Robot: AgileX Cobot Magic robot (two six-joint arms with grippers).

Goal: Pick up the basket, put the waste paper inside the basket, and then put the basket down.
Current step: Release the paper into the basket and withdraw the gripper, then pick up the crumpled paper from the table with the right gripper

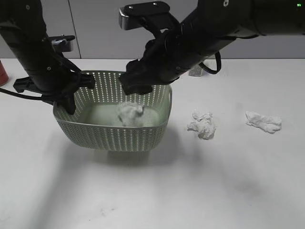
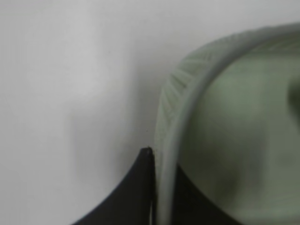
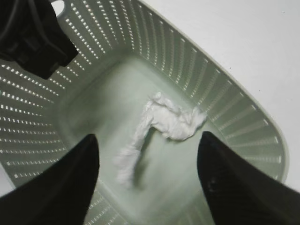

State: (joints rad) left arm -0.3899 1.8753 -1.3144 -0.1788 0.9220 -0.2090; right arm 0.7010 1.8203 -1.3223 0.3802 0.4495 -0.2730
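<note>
The basket point(image 1: 114, 129) rests on the table point(image 1: 152, 191) at centre left of the exterior view, its left rim pinched by the left gripper point(image 1: 71, 98). One wad of waste paper point(image 3: 161, 126) lies inside it. The right gripper point(image 3: 147, 176) is spread wide above, holding nothing. Two more wads point(image 1: 202, 125) point(image 1: 263, 121) are seen on the table at right.

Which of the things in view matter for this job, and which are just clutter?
Job: basket, held at its rim by the left tool; paper wad inside it; two paper wads on the table; open right tool.
Clutter: red object at left edge; small grey item behind the right arm.
</note>
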